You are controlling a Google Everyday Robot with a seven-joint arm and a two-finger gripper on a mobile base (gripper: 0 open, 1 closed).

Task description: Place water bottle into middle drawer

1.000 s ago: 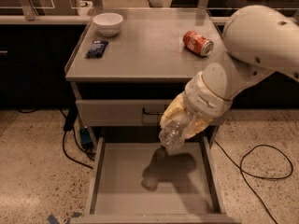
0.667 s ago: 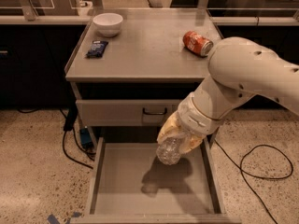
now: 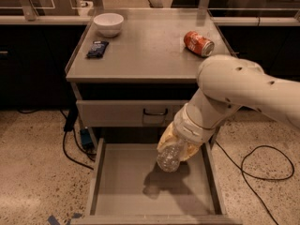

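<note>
I am holding the bottle (image 3: 168,159) in the gripper (image 3: 180,145), fingers (image 3: 164,143) pinching its upper part. Its long axis is hanging steeply, free end pointing down over the open drawer (image 3: 119,186), right of centre.

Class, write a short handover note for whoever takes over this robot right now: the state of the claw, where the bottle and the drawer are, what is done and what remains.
Claw: shut on the water bottle, over the right part of the open middle drawer.
Water bottle: in the claw and tilted. It appears to be still well above the drawer floor, where its shadow falls.
Middle drawer: pulled out, under the closed drawer front.
Done: drawer open, bottle grasped and positioned over it.
Left: probably lower the bottle, release it in the drawer and lift the arm out.
Leave alone: the red soda can on the cabinet top.
</note>
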